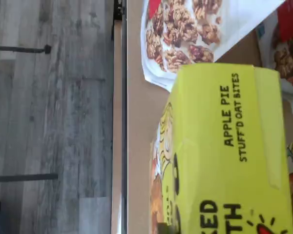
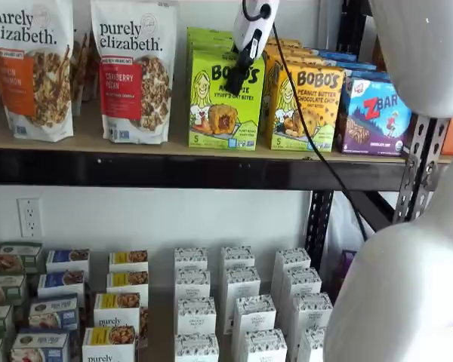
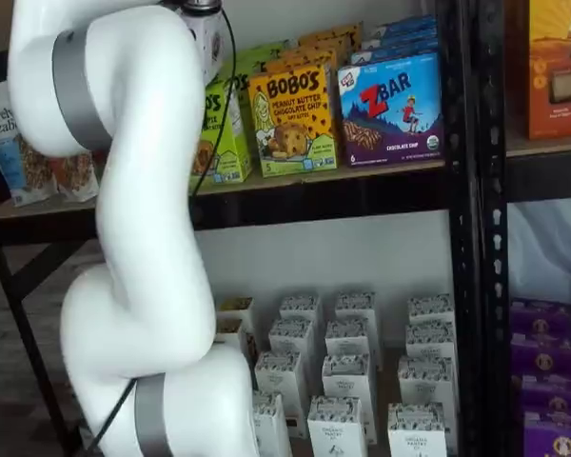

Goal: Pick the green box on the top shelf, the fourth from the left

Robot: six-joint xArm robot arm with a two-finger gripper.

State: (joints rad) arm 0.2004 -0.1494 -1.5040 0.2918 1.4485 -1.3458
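Note:
The green box [image 2: 220,113] stands upright on the top shelf [image 2: 83,139], front carton of a row, between a Purely Elizabeth bag and the yellow-orange Bobo's carton [image 2: 306,105]. My gripper [image 2: 237,78] hangs from above right in front of the box's upper face, its black fingers seen side-on with no gap showing. The wrist view shows the box's lime top and side [image 1: 224,146] close up, with "APPLE PIE STUFF'D OAT BITES" lettering. In a shelf view the box [image 3: 221,138] is partly hidden behind my arm.
Purely Elizabeth granola bags [image 2: 134,68] stand left of the green box, and one shows in the wrist view [image 1: 185,34]. A blue ZBar box [image 2: 374,113] stands right of the Bobo's carton. Small white cartons [image 2: 238,302] fill the lower shelf. My white arm [image 3: 143,238] fills the foreground.

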